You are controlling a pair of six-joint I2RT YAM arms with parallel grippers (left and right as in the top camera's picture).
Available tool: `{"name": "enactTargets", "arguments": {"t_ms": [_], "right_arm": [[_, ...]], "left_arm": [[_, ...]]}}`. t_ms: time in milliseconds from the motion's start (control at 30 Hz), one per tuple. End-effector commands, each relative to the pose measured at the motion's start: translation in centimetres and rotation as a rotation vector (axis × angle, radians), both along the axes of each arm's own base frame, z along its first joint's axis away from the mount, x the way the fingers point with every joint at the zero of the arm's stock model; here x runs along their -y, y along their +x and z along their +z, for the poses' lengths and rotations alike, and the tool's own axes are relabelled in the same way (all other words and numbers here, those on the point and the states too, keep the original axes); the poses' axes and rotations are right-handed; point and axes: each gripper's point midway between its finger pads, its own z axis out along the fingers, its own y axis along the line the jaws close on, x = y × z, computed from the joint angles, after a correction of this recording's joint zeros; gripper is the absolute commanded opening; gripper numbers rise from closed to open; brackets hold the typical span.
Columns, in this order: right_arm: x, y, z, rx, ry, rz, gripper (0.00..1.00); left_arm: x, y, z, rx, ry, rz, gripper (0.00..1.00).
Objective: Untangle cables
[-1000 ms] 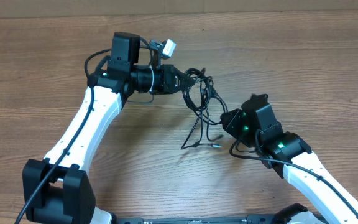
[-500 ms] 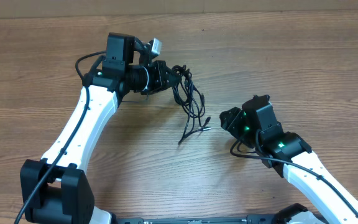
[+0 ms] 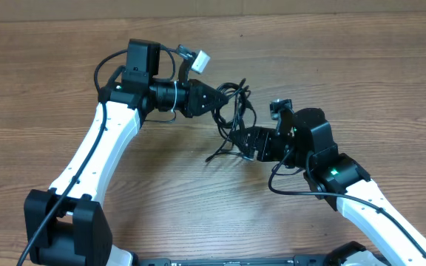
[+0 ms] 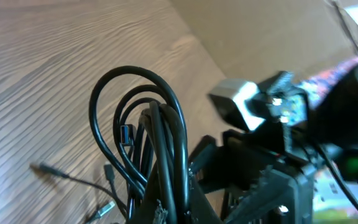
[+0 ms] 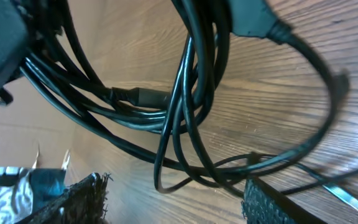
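Hanging in a bunch from your left hand, the cables are pinched tight at the top, and their loose ends touch the table. Your right hand is right beside the bunch, fingers spread wide, with some loops between them.

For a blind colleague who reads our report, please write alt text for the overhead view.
The left gripper holds up a tangled bundle of thin black cables over a wooden table. The right gripper reaches into the hanging loops from the right side.
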Motion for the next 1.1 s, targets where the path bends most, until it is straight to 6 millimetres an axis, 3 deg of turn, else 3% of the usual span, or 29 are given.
{"name": "enactTargets", "arguments": {"t_ms": [0,433,533,667,1067], "right_arm": [[-0.3,-0.5,0.2,0.019,0.008,0.053,0.69],[-0.4,-0.1,0.7,0.038,0.023,0.045,0.54],[-0.7,0.1,1.4,0.054,0.051,0.046,0.40],[-0.9,-0.3,1.4,0.001,0.083,0.039,0.30],[-0.8,-1.7,-0.1,-0.101,0.068,0.057,0.30]], "left_arm": [[0.5,-1.2,2.2,0.120,-0.075,-0.099,0.04],[1.3,-2.9,3.6,0.098,-0.164,-0.185,0.04],[2.1,-3.6,3.6,0.097,-0.164,-0.210,0.04],[2.6,-3.7,3.2,0.102,-0.143,-0.209,0.04],[2.4,-2.5,2.2,0.113,-0.074,-0.147,0.04]]}}
